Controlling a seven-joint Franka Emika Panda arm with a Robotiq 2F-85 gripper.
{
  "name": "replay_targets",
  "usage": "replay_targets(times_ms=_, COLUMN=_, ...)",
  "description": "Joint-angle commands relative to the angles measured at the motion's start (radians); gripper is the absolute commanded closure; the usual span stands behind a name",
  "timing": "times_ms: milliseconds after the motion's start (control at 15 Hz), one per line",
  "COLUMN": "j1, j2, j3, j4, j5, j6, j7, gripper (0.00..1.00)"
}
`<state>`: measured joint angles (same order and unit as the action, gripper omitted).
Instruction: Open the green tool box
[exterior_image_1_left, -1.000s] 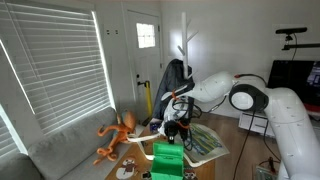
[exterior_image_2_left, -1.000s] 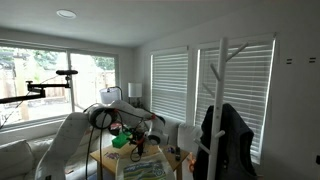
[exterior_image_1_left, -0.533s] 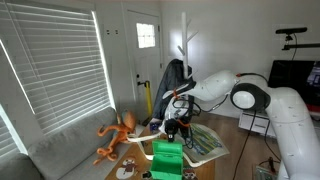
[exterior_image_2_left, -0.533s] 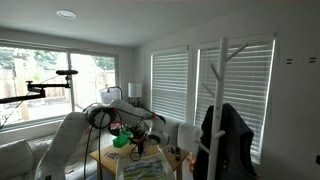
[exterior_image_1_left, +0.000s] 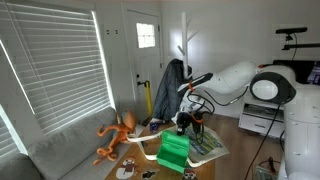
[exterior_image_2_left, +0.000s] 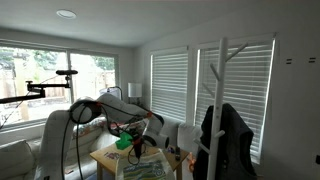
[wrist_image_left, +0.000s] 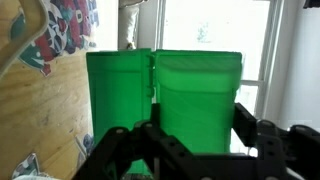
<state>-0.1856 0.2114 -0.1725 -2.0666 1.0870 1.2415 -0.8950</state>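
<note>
The green tool box (exterior_image_1_left: 172, 150) stands tilted on the low table in both exterior views, and shows small behind the arm (exterior_image_2_left: 123, 143). In the wrist view it fills the middle as two green halves joined at a hinge line: one half (wrist_image_left: 118, 95) is to the left, the other sits between my fingers. My gripper (wrist_image_left: 198, 116) is shut on that second half, one black finger on each side. The gripper (exterior_image_1_left: 185, 124) is at the box's upper edge. I cannot tell which half is the lid.
An orange many-legged toy (exterior_image_1_left: 115, 135) lies on the grey couch beside the table. A patterned cloth bag covers the table's far part, and small items lie near its front edge (exterior_image_1_left: 128, 170). A white coat stand (exterior_image_2_left: 222, 100) holds a dark jacket.
The arm has pulled up and back. The green box, upright before, now leans over, and its gripped half has swung up with the gripper.
</note>
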Motion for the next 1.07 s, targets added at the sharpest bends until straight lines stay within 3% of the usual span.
replay_targets(times_ms=0, j1=-0.017, j2=-0.030, j3=-0.014, j4=-0.037, j5=-0.001, j6=0.005, j7=-0.017, gripper=0.30)
replay_targets(times_ms=200, j1=-0.033, j2=-0.084, j3=-0.030, j4=-0.099, j5=0.002, j6=0.015, j7=-0.029, gripper=0.30)
replay_targets(times_ms=267, j1=-0.031, j2=-0.088, j3=-0.028, j4=-0.104, j5=0.003, j6=0.019, j7=-0.029, gripper=0.55)
replay_targets(times_ms=1000, j1=-0.073, j2=0.236, j3=-0.020, j4=0.162, j5=-0.016, j6=-0.274, j7=0.022, gripper=0.55)
